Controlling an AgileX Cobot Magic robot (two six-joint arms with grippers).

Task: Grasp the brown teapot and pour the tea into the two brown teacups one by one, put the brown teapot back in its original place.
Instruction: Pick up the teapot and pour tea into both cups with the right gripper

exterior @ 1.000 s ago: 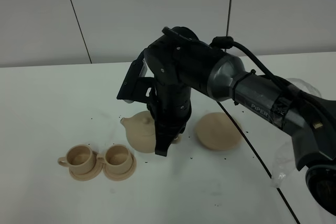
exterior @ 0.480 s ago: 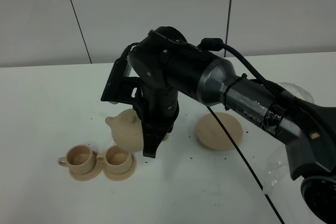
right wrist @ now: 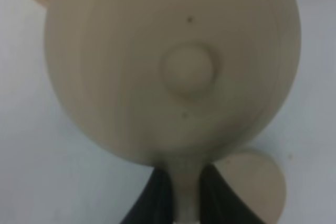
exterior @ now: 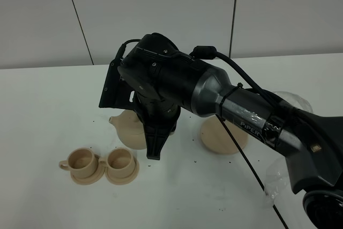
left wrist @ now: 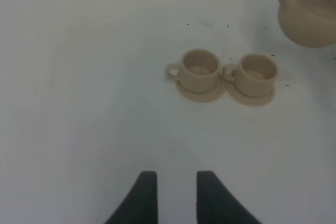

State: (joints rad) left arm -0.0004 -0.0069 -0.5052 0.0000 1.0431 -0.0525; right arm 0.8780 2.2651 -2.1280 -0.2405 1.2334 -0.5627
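Note:
The brown teapot (exterior: 128,131) hangs from my right gripper (exterior: 154,151), which is shut on its loop handle (right wrist: 184,192). It is held upright just behind the two brown teacups, spout pointing left. The left teacup (exterior: 80,162) and the right teacup (exterior: 122,162) stand side by side on their small saucers, handles to the left. The wide tan saucer disc (exterior: 222,137) lies bare to the right. The left wrist view shows both cups (left wrist: 199,69) (left wrist: 257,73) and the teapot (left wrist: 310,14). My left gripper (left wrist: 176,198) is slightly open and empty, well short of the cups.
The white table (exterior: 48,111) carries scattered dark specks around the cups. A black cable (exterior: 252,170) runs from the right arm across the table in front of the disc. A clear plastic item (exterior: 292,100) lies at the far right.
My right arm has carried the teapot leftward, away from the wide saucer disc and closer to the two teacups. The cups and the disc have not moved.

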